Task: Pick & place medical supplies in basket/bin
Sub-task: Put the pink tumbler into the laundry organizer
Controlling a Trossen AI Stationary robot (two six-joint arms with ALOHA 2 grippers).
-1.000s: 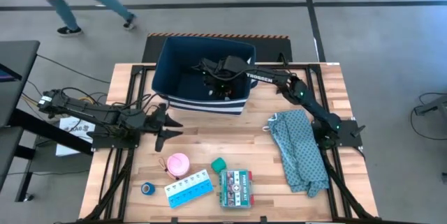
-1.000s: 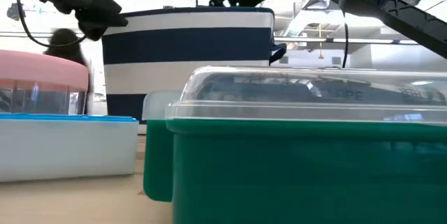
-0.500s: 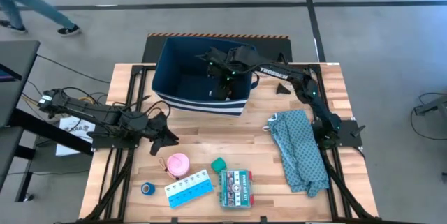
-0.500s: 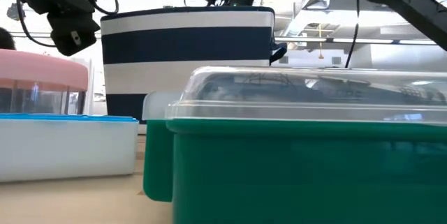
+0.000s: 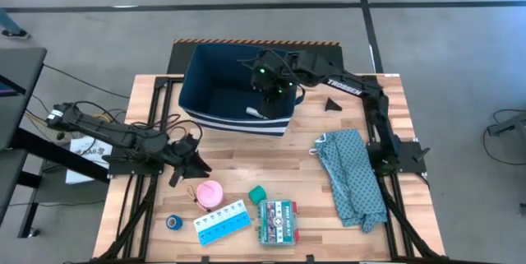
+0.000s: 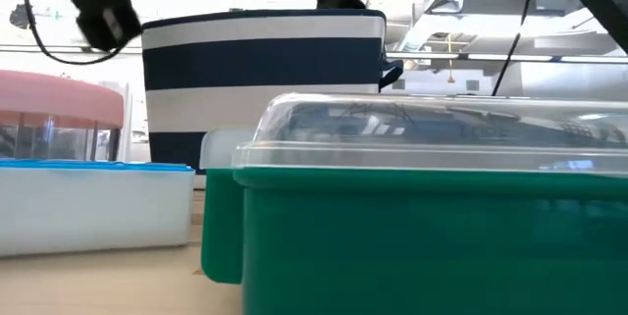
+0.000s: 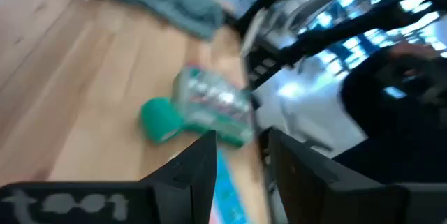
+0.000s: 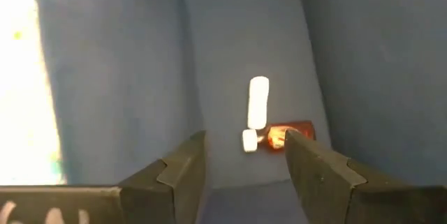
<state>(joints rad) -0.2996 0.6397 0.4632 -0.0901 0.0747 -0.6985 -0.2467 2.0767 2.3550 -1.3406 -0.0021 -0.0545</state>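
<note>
My left gripper (image 5: pixel 187 168) (image 7: pixel 241 161) hovers open just off the pink roll (image 5: pixel 209 192), on its left and far side. Near the near edge lie the blue tape roll (image 5: pixel 173 222), the light-blue pill organizer (image 5: pixel 222 221), the teal bit (image 5: pixel 257 192) (image 7: pixel 159 119) and the green-red flat box (image 5: pixel 277 221) (image 7: pixel 209 102). My right gripper (image 5: pixel 275 90) (image 8: pixel 244 161) is open above the navy bin (image 5: pixel 197 91). On the bin's floor lie a white piece (image 8: pixel 258 102) and the white-capped bottle (image 8: pixel 290 135).
A green patterned cloth (image 5: pixel 352 173) lies along the table's right side, with a small black piece (image 5: pixel 332 104) beyond it beside the bin. In the low view the flat box (image 6: pixel 432 236) fills the foreground. Bare wood lies between the bin and the items.
My right gripper has risen out of the bin, staying open. My left gripper has moved toward the near edge, closer to the pink roll, and has tipped downward. A person beyond the table has walked off to the left.
</note>
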